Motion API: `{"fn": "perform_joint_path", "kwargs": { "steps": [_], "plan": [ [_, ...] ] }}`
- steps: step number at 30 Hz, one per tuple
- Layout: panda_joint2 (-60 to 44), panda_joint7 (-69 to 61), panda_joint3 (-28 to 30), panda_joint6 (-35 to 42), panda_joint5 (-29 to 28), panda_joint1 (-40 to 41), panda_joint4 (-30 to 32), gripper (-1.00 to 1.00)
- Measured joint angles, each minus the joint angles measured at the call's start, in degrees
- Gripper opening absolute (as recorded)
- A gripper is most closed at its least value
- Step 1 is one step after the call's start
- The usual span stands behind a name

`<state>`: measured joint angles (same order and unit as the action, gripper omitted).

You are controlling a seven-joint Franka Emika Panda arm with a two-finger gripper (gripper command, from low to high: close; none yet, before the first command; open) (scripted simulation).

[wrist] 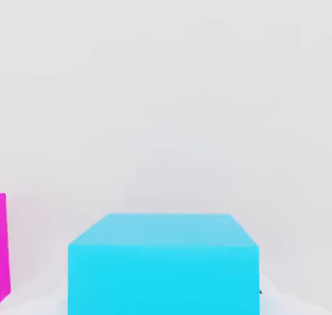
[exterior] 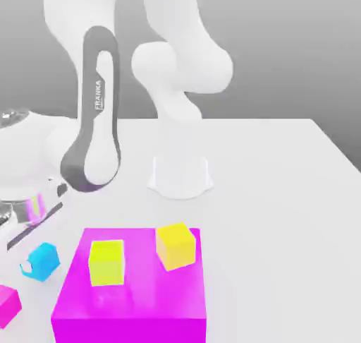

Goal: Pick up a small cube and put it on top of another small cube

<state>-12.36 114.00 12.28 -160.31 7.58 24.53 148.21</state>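
White bench (exterior: 282,193), grey backdrop. Cyan cube (exterior: 44,259) sits near exterior view's left edge, beside magenta block (exterior: 130,313) carrying lemon cube (exterior: 107,262). Looks rigid, light, smooth-faced; I'd grip opposite flat sides, mid-height. My jaws' state: cannot tell.

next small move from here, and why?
Probably close the fingers on the cyan cube if they straddle it, then lift straight up. The cube sits on the table at the exterior view's left, and it looms large and centered in the hand view, so the hand is low over it. The lemon cube waits on the big magenta block, beside the orange-yellow cube.
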Motion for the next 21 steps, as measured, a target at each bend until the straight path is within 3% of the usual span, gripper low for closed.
{"fn": "perform_joint_path", "kwargs": {
  "steps": [8,15,19,20,21],
  "plan": [
    [11.0,-19.9,-6.1,13.4,-1.2,-5.6,-2.2,-1.0],
    [20.2,-36.3,-9.1,24.5,-6.9,-11.4,-4.5,-1.0],
    [15.6,-38.4,-9.5,18.1,-7.6,-12.1,-2.8,-1.0],
    [14.3,-38.5,-9.5,16.5,-7.5,-12.2,-2.4,1.0],
    [14.3,-38.5,-9.5,16.5,-7.5,-12.3,-2.4,1.0]
  ]
}}
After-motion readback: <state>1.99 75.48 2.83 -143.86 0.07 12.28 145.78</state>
